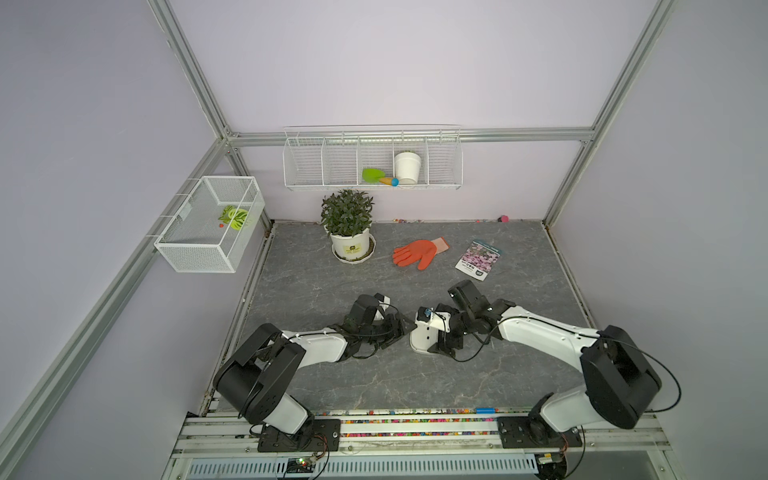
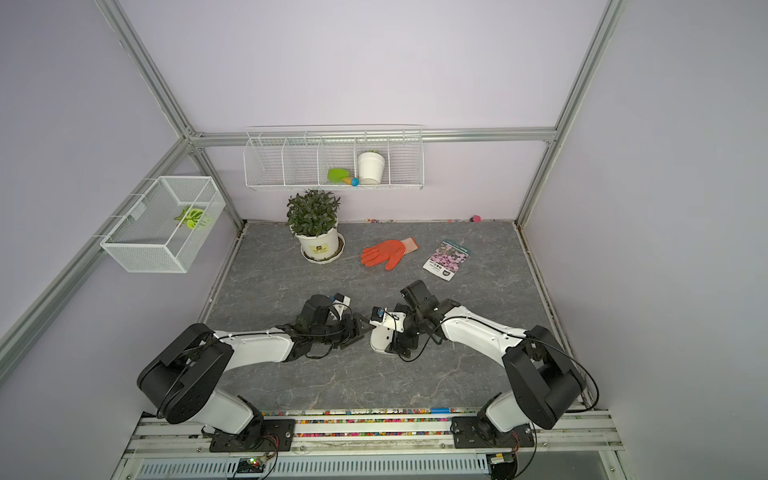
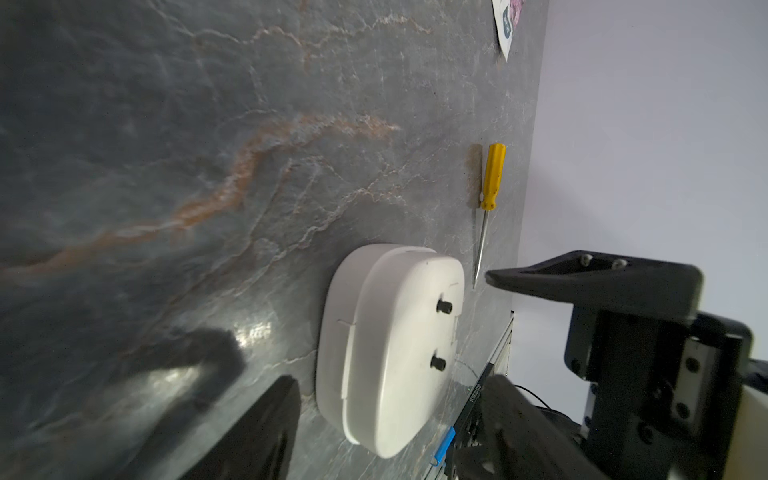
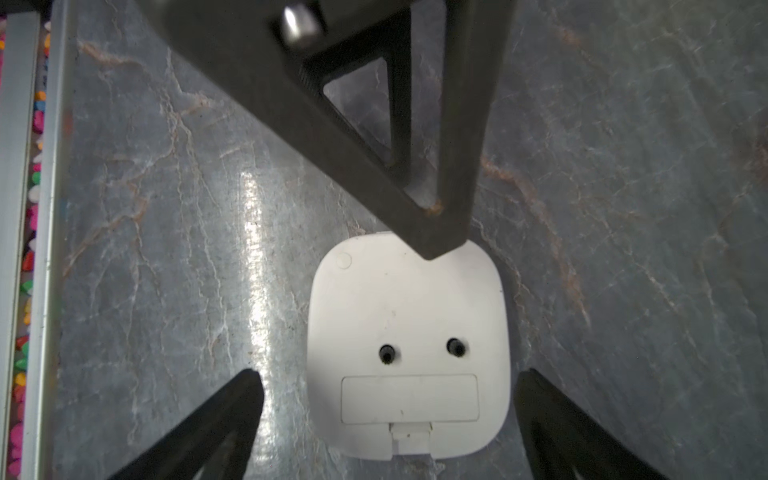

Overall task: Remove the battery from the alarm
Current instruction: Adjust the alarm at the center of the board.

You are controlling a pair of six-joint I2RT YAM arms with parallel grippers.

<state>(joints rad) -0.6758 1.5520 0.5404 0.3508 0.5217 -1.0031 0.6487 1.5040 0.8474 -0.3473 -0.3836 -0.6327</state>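
Note:
The alarm (image 4: 409,332) (image 3: 390,353) lies face down on the grey table (image 4: 166,249), its plain white back up. Two black knobs (image 4: 386,353) stand on the back, above a closed rectangular cover (image 4: 409,399). The battery is hidden. My right gripper (image 4: 388,380) hangs over the alarm and is open, one finger on each side with bare table showing between finger and case. My left gripper (image 3: 395,399) comes in from the opposite end, also open. Its upper fingertip (image 4: 436,245) overlaps the alarm's far edge. Contact there cannot be told.
A yellow screwdriver (image 3: 492,174) lies on the table beyond the alarm. Further back stand a potted plant (image 1: 348,224), an orange glove (image 1: 417,253) and a seed packet (image 1: 478,259). A small blue piece (image 1: 486,410) sits on the front rail.

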